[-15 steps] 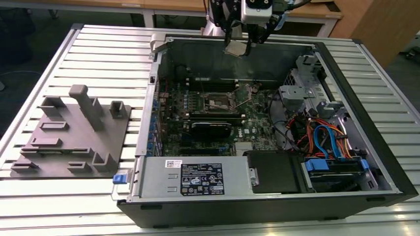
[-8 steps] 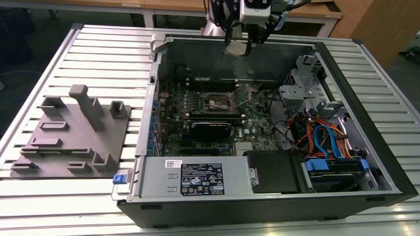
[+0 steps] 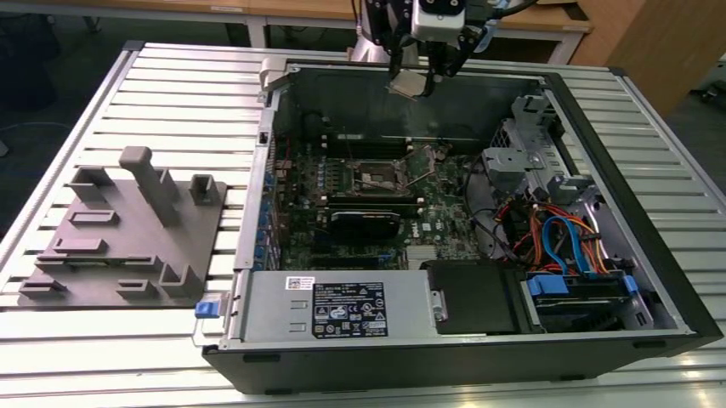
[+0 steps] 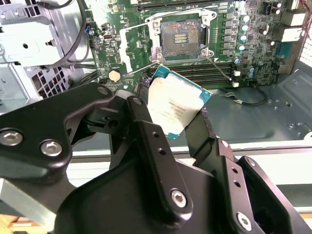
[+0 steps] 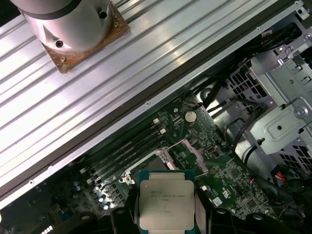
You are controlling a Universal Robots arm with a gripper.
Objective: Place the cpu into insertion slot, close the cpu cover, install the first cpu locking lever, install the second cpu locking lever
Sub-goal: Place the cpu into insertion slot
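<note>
Over the case wall, the tool clamps one cpu between two fingers.

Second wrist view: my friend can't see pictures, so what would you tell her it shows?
The gripper holds the cpu by two opposite edges, tilted, with its silvery top facing the camera. Beyond it, the insertion slot sits empty on the green circuit board.

Robotics lab bench. Open desktop computer case lies on a slotted aluminium table. Arm base bolted just behind the case; grey fixture plate beside it; wooden desks beyond.
</note>
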